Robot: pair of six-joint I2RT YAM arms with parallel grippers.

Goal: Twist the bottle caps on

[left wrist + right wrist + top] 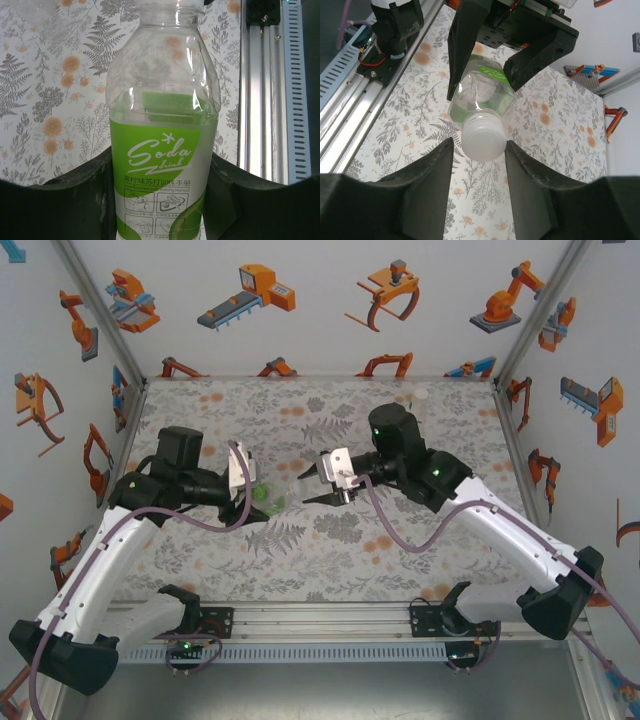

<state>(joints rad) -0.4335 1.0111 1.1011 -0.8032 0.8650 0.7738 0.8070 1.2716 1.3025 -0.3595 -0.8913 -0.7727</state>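
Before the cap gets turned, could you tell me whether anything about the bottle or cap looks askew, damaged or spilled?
Nothing clearly wrong. The bottle is held sideways in the left tool, with no liquid spilled. The cap looks square on its neck, between the fingers of the right tool.

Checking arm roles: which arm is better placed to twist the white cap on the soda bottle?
Likely right: the right gripper straddles the white cap on the soda bottle, whose body the left gripper clamps.
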